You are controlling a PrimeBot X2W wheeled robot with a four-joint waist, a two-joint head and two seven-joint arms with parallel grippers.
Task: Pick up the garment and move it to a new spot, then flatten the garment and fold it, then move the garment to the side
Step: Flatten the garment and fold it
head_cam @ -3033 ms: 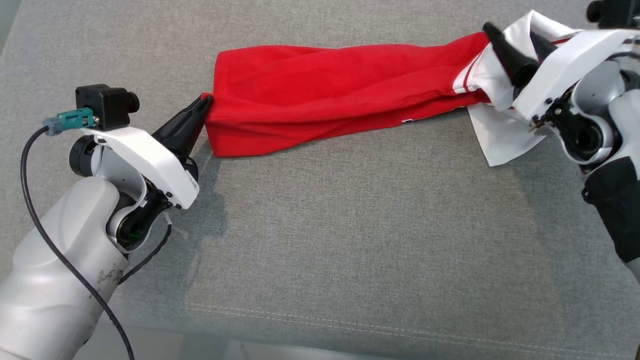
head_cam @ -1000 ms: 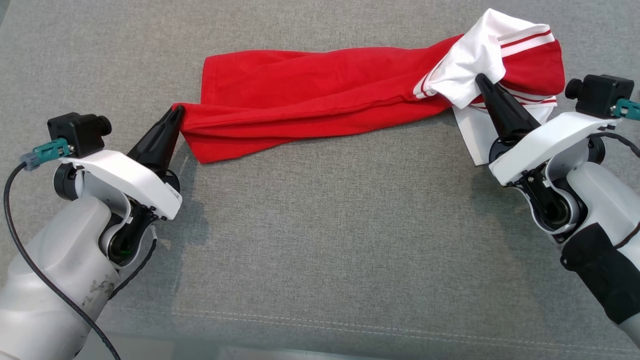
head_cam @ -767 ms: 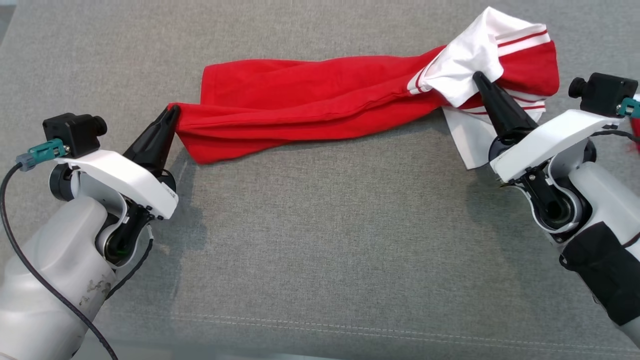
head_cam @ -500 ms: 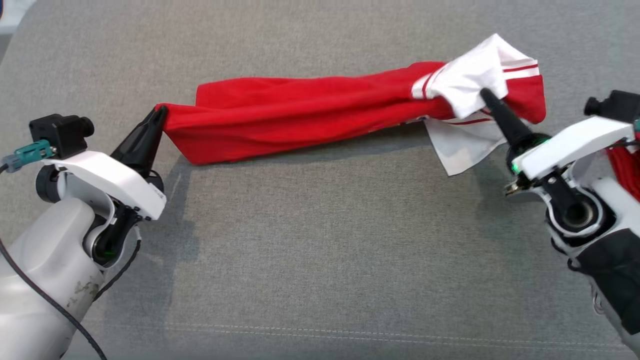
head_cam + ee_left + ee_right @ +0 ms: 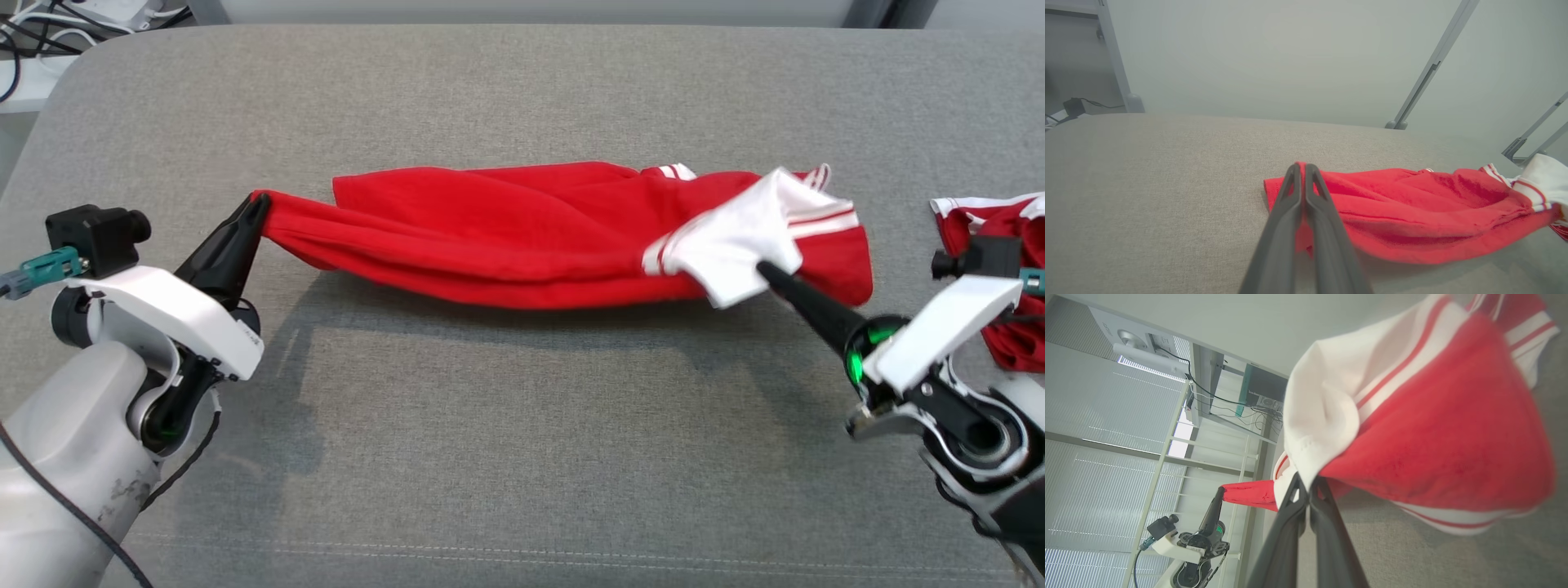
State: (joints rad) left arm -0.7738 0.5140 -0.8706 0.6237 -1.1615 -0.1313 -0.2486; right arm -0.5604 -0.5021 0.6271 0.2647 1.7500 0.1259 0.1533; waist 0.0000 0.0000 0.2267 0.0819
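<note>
Left gripper (image 5: 260,200) and right gripper (image 5: 763,268) clench the shirt (image 5: 522,245) by its ends above mid-cushion (image 5: 522,457); flattening and folding remain.

The garment (image 5: 522,245) is bright red, and its sleeve (image 5: 735,245) is white, edged with thin red stripes. The tabletop (image 5: 522,457) is covered in plain grey woven cloth, with a pale line of stitching (image 5: 571,558) near the front. The left claw (image 5: 260,202) and the right claw (image 5: 765,269) have black fingers on white housings. The plug (image 5: 49,265) at the left wrist's black camera (image 5: 90,233) is teal. A light (image 5: 856,365) on the right wrist glows green. Another cloth (image 5: 996,222) at the right edge is red with white trim.
</note>
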